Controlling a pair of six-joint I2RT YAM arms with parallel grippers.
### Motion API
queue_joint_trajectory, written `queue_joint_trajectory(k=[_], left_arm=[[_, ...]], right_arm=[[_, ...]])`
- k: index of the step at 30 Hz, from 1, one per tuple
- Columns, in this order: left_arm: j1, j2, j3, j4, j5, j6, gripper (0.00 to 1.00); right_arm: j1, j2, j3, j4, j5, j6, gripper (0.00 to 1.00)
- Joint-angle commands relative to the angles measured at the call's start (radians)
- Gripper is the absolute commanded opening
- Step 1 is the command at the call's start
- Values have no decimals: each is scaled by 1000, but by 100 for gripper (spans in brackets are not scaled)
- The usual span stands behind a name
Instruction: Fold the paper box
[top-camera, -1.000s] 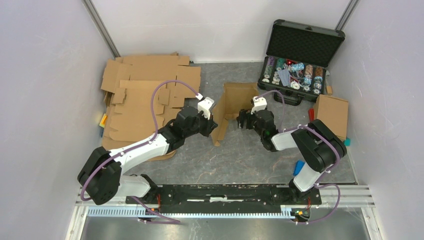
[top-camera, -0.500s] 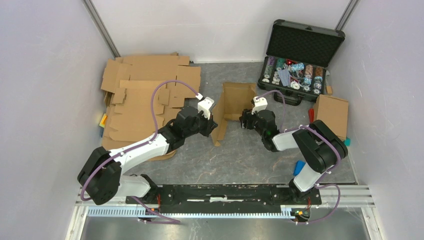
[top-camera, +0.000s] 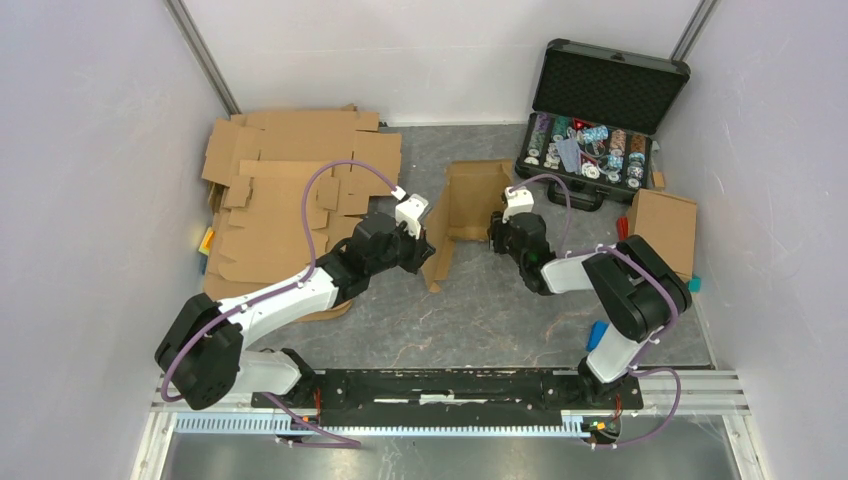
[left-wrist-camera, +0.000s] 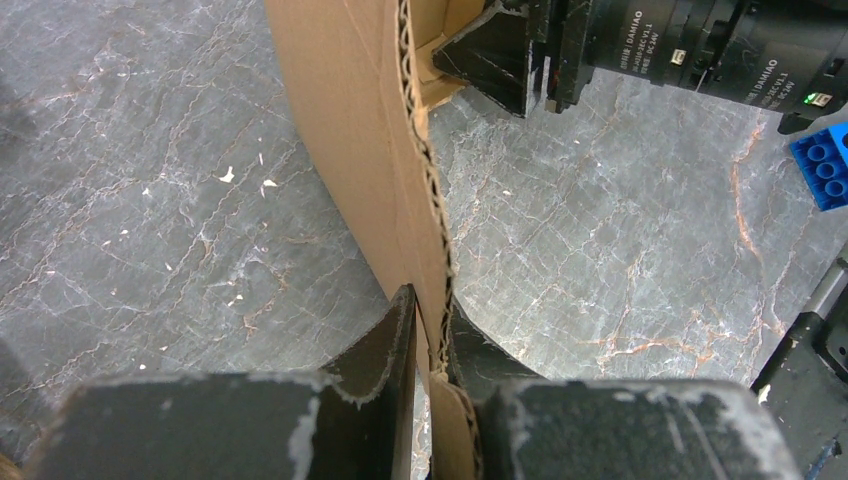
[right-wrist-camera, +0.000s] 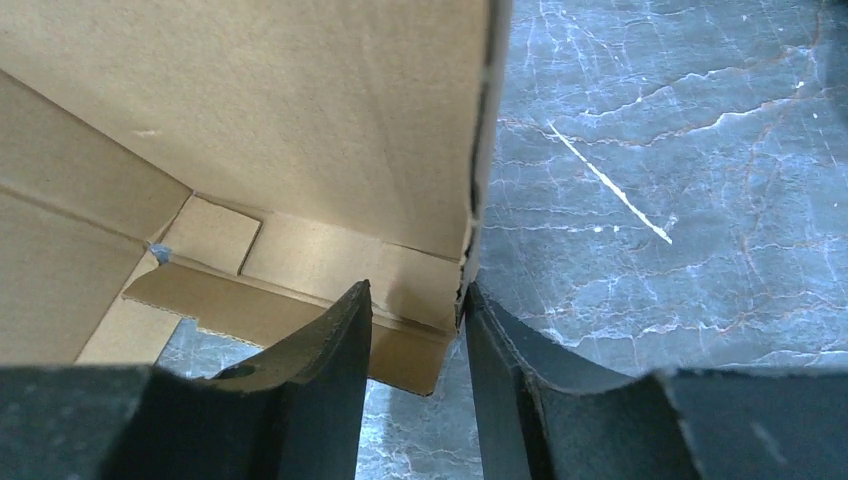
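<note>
- One paper box (top-camera: 468, 205) stands half folded in the middle of the table (top-camera: 480, 310), between the two arms. Its walls are up and its top is open.
- The left gripper (left-wrist-camera: 428, 312) pinches one wall of the paper box at the near left corner. Both of its fingers press on the cardboard.
- The right gripper (right-wrist-camera: 418, 298) has its two fingers on either side of the box's right wall. One finger touches the edge of the wall. The other is a little way off it, so this gripper is partly spread and is not squeezing.
- One pile of flat cardboard sheets (top-camera: 290, 190) lies at the far left. I cannot count the sheets.
- One closed brown box (top-camera: 662, 230) sits at the right.
- One black case (top-camera: 600, 100) stands open at the far right, with many round chips inside.
- One blue brick (top-camera: 597, 333) lies near the right arm.
</note>
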Motion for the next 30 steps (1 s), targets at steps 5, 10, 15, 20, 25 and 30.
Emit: queue_joint_trajectory(k=[5,10,15,20,25,30], left_arm=[[-11,11,27,-39,44,-25,17],[-11,10,26,-41,43,-23,17],[-10,7,24,-41,43,-23,17],[-9,4,26,-44,43,-22,17],[-3,-5,24,-50,35,-19,17],[-1,-6,26,-52,36,-19,17]], right_arm=[[10,15,38,-107,-22,-60,45],[11,-14,-14,-10,-83,-40,60],[11,-59,-43,56,-127,-47,75],[10,-73,-34,37,-89,-67,98],[-41,-129,-90,83,-98,-55,98],[-118,-154,-144,164,-226,-41,98]])
